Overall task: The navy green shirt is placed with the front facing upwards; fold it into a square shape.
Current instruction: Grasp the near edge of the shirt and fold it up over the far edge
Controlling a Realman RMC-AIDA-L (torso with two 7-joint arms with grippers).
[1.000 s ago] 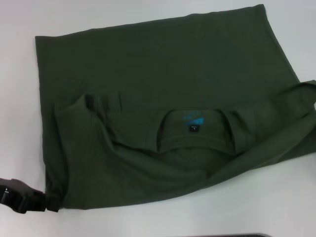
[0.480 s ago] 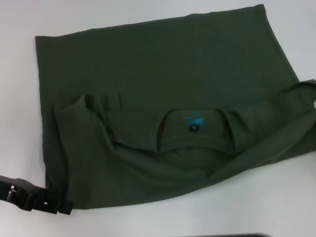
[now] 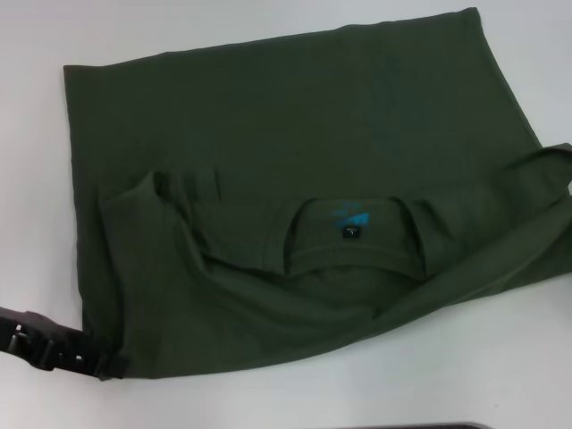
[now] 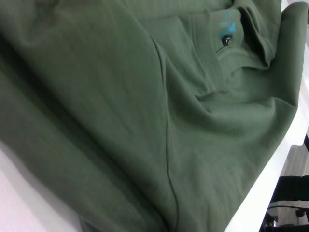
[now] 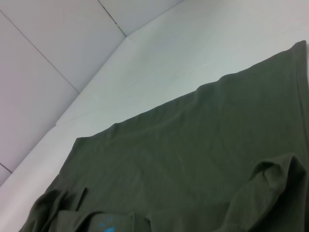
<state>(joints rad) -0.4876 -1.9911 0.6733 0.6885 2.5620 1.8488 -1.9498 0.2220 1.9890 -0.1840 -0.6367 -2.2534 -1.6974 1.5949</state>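
Already the black left hand [image 3: 112, 368], grip state unclear, meets the half-folded dark olive-green cotton shirt's [image 3: 295, 116] near-left corner on the white worktop [image 3: 465, 375], where a shallow pinch could slip and spoil the fold.

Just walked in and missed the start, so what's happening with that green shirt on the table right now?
A two-armed robot is partway through folding a large dark olive-green cotton T-shirt spread on a white table. The top part, with the ribbed round collar and small black neck tag, lies bunched over the body, so it is no neat square yet. The left claw is at the shirt's near left corner, right against the fabric edge. The right claw is out of sight.
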